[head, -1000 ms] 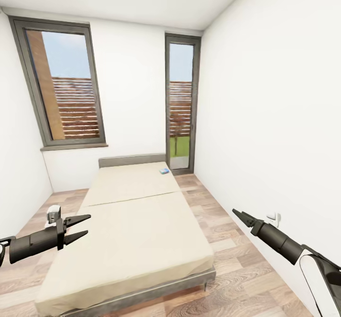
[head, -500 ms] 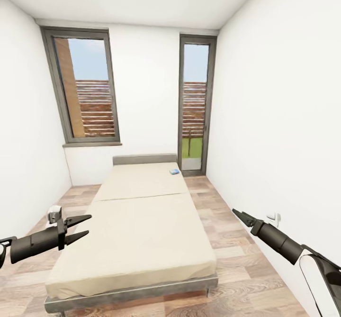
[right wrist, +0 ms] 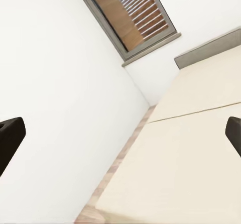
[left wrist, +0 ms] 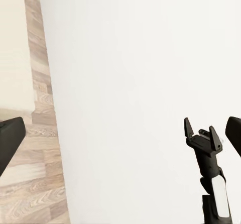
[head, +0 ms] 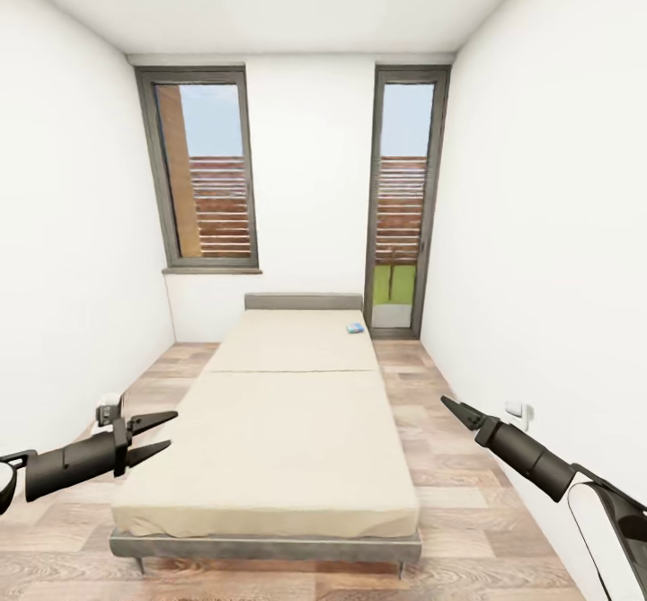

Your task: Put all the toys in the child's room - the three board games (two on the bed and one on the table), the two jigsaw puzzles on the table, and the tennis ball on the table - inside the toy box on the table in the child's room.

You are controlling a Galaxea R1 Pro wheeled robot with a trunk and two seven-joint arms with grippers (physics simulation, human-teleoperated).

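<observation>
Since the earlier frames the head camera has swung, so the whole room now sits square in view, with the bed centred; both arms keep the same place at the lower corners of the picture. The bed's beige mattress is in two sections, with a low grey headboard against the far wall. One small blue board game lies on the far mattress section, near the headboard and toward the right edge; it is the single toy in sight.

The left hand hangs above the wood-plank floor just beside the bed's left edge, its two fingers spread apart with nothing between them. The right hand hangs over the floor to the right of the bed; in the head view its fingers look close together, while the left wrist view shows that hand with its fingers parted and bare.

Two grey-framed openings stand in the far wall: one window on the left and one tall glazed door on the right. One white part sits on the right arm, one white part on the left.
</observation>
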